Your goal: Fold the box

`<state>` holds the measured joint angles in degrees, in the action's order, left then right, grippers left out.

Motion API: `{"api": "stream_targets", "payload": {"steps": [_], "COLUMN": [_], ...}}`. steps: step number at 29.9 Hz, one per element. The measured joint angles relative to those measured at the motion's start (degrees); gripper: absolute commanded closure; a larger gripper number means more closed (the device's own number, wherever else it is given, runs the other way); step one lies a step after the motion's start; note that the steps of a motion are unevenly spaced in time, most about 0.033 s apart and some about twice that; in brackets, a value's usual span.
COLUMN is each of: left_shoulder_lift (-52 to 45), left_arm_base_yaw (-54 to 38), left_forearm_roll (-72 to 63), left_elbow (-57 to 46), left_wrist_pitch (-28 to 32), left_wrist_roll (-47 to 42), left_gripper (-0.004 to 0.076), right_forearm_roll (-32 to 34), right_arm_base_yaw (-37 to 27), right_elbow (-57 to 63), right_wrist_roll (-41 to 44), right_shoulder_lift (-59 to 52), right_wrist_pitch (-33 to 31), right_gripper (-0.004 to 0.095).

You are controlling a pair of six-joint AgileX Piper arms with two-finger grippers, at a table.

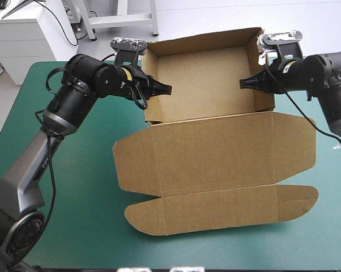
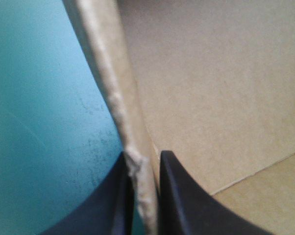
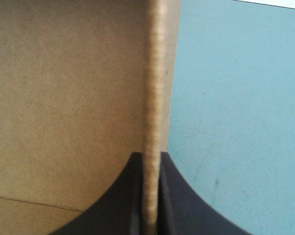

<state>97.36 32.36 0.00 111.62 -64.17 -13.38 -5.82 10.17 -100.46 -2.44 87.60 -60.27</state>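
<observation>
The brown box (image 1: 207, 85) is held up as an open tray above the table's far middle, its walls raised. Its lid (image 1: 216, 153) extends toward the near edge, with a rounded front flap (image 1: 221, 209). My left gripper (image 1: 162, 89) is shut on the box's left wall; in the left wrist view that wall's edge (image 2: 120, 98) runs up from between the fingers (image 2: 179, 196). My right gripper (image 1: 245, 83) is shut on the box's right wall, whose edge (image 3: 155, 98) stands between its fingers (image 3: 130, 196).
The teal-green cover (image 1: 74, 187) shows on both sides of the box and along the near edge. A white cabinet (image 1: 23, 34) and a metal frame stand beyond the table's far edge.
</observation>
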Motion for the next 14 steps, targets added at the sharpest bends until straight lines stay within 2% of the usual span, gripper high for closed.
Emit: {"api": "stream_targets", "payload": {"steps": [8, 14], "left_shoulder_lift": [0.3, 3.3], "left_arm_base_yaw": [-0.1, -0.2], "left_forearm_roll": [0.7, 3.4], "left_elbow": [0.0, 0.0], "left_wrist_pitch": [0.2, -1.3], "left_wrist_roll": [-1.1, -1.0], "left_gripper": [0.0711, 0.071], "right_forearm_roll": [-0.6, -1.8], "right_arm_base_yaw": [0.0, 0.0], "right_elbow": [0.0, 0.0], "right_wrist_roll": [0.5, 0.5], "right_shoulder_lift": [1.0, 6.9], "right_wrist_pitch": [-1.3, -2.8], "right_gripper": [0.0923, 0.0923]}}
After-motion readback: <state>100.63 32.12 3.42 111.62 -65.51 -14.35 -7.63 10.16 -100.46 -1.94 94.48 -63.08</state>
